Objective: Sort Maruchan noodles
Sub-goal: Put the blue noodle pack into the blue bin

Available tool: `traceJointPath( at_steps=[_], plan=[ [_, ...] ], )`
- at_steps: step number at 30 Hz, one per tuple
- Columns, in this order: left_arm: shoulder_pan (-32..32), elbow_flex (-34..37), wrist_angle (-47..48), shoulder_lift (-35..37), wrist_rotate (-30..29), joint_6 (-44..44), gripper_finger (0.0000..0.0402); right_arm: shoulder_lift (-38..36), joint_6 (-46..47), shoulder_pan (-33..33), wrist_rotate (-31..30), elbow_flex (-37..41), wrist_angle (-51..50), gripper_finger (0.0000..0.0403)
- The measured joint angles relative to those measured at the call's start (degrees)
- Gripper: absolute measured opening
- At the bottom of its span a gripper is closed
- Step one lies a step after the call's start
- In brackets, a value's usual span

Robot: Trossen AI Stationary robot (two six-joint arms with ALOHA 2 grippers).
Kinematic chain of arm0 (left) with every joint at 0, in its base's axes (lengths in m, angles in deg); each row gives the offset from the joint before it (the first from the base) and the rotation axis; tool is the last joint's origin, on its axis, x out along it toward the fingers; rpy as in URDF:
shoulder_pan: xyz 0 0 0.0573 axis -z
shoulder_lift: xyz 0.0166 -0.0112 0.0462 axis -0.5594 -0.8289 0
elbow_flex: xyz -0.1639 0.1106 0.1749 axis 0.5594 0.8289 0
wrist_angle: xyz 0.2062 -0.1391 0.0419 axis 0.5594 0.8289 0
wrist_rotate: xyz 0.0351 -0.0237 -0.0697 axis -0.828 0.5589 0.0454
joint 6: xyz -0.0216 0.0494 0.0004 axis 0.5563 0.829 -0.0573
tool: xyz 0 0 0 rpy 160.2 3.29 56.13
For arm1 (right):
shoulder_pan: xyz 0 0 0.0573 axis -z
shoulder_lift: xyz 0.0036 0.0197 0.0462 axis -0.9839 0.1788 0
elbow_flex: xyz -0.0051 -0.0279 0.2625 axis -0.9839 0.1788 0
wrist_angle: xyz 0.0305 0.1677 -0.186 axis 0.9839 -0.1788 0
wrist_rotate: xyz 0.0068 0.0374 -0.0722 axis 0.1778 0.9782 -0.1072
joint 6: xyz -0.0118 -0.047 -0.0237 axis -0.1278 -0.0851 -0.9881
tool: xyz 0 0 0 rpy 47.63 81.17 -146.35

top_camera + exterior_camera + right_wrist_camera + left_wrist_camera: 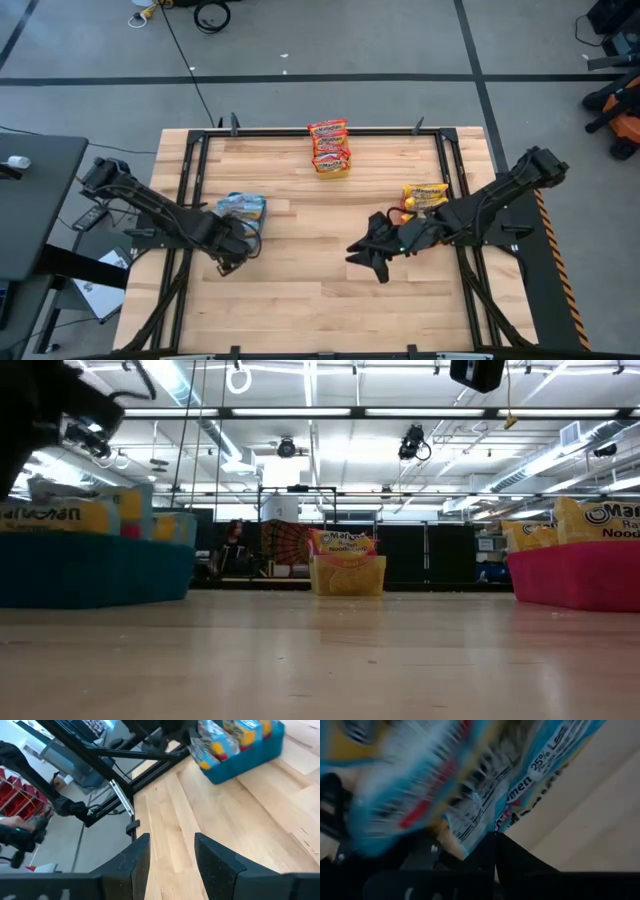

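Tabletop (320, 270): light wooden slats in a dark frame, carrying three bins and both arms.

Blue bin (243, 208): sitting at the left side of the tabletop, holding blue-and-white noodle packets (240, 203). In the low view it is showing at the left (95, 570), with packets standing above its rim.

Yellow bin (330, 166): sitting at the middle of the far edge, holding yellow-orange noodle packets (329, 140) standing in a row. In the low view it is showing at centre (347, 575), a packet rising out of it.

Red bin (575, 575): sitting at the right side; in the high view it is mostly hidden by the right arm, with packets (426, 195) showing above it.

Left tool (232, 252): hanging just beside the blue bin, on its near side. Its fingers are standing closed. The left wrist view is showing a blue-and-white packet (470, 775) lying right in front of the fingers (515, 862), blurred; whether the fingers are pinching it cannot be told.

Right tool (372, 255): hovering over bare wood near the middle of the tabletop, well apart from the blue and yellow bins. Its fingers (212, 857) are standing parted with nothing between them, only the slats showing below; the blue bin (245, 747) is appearing farther off.
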Motion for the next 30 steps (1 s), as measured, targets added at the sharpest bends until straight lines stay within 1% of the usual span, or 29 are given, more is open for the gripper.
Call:
traceJointPath(
  at_steps=[2,4,6,8,10,12,13,15,18,21,24,27,30],
  plan=[
    [-1.4,-2.5,2.2,1.3,-0.2,0.2,0.0009,0.3,0.1,-0.1,0.0,0.0,0.1,0.016],
    [-3.3,-5.7,3.7,2.7,-2.8,1.0,0.001,0.4,-0.2,-0.1,-0.1,0.0,0.3,0.016],
    [-5.4,-9.1,2.2,3.8,-6.2,4.2,0.001,0.4,-0.6,0.2,-0.4,0.0,0.5,0.016],
    [-7.9,-12.2,-0.7,4.1,-8.0,8.7,0.001,0.4,-1.4,0.8,-0.4,0.0,0.7,0.016],
    [-10.8,-13.9,-3.6,3.9,-7.4,13.7,0.0011,0.4,-1.7,1.5,-0.4,0.0,0.9,0.016],
    [-14.1,-14.1,-5.0,3.4,-3.8,16.6,0.0011,0.4,-1.4,2.2,-0.4,0.0,0.9,0.016],
    [-15.7,-13.9,-4.5,2.6,-2.1,17.4,0.0011,0.4,-1.3,2.4,0.1,0.0,0.9,0.016],
    [-17.3,-13.1,-2.7,1.5,-0.5,18.9,0.0011,0.4,-0.8,2.8,1.8,0.0,0.9,0.016],
    [-17.0,-11.0,-1.0,1.4,-0.2,19.9,0.0011,0.4,0.1,2.8,3.5,0.0,0.4,0.016],
    [-15.0,-8.5,-0.7,1.2,0.5,18.8,0.0011,0.4,0.1,2.6,4.1,0.0,0.1,0.016],
    [-12.2,-6.3,-3.8,1.3,0.2,18.2,0.0011,0.4,-0.1,2.6,4.2,0.0,-0.2,0.016],
    [-9.4,-5.3,-6.2,1.3,-2.4,17.2,0.0011,0.4,-0.1,2.6,4.2,0.0,-0.4,0.016],
    [-8.5,-5.4,-6.2,1.3,-5.0,17.2,0.0011,0.4,0.1,2.9,4.2,0.0,-0.4,0.016]
  ],
)
